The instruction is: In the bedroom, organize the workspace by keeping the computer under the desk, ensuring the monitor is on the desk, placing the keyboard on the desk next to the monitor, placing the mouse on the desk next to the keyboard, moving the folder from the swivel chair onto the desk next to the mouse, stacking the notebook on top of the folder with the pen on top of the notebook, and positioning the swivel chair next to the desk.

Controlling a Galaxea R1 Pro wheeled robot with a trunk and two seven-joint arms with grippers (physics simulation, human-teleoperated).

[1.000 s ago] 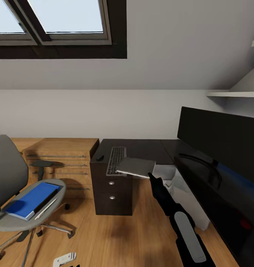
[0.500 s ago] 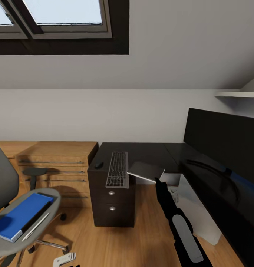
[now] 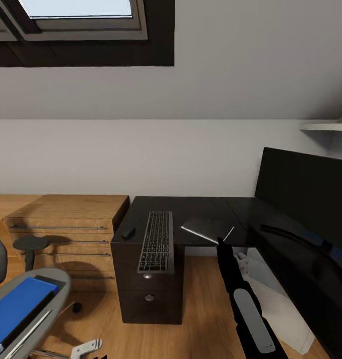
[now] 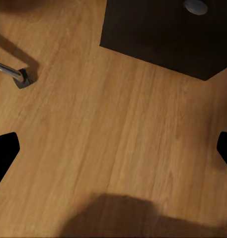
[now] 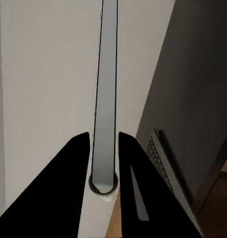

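My right gripper [image 3: 221,243] is shut on the near edge of the grey notebook [image 3: 206,228], holding it low over the black desk [image 3: 200,207], right of the keyboard [image 3: 156,242]. The wrist view shows the notebook's thin edge [image 5: 106,99] clamped in the right gripper [image 5: 104,148]. The small mouse [image 3: 128,233] lies left of the keyboard. The wide monitor [image 3: 305,194] stands on the desk's right wing, the white computer [image 3: 283,304] beneath it. At lower left the swivel chair [image 3: 56,281] carries the blue folder [image 3: 16,309] and white pen [image 3: 26,331]. My left gripper [image 4: 113,151] hangs open over the floor.
A light wooden drawer chest [image 3: 66,219] stands left of the desk against the wall. The desk's black drawer unit [image 3: 148,294] is under the keyboard. A white shelf [image 3: 325,127] juts out above the monitor. Bare wooden floor [image 3: 200,319] lies between me and the desk.
The whole view has shifted as I moved toward the desk, so the chair sits further left in the picture. The notebook has moved from over the keyboard's right corner to the right, apart from it.
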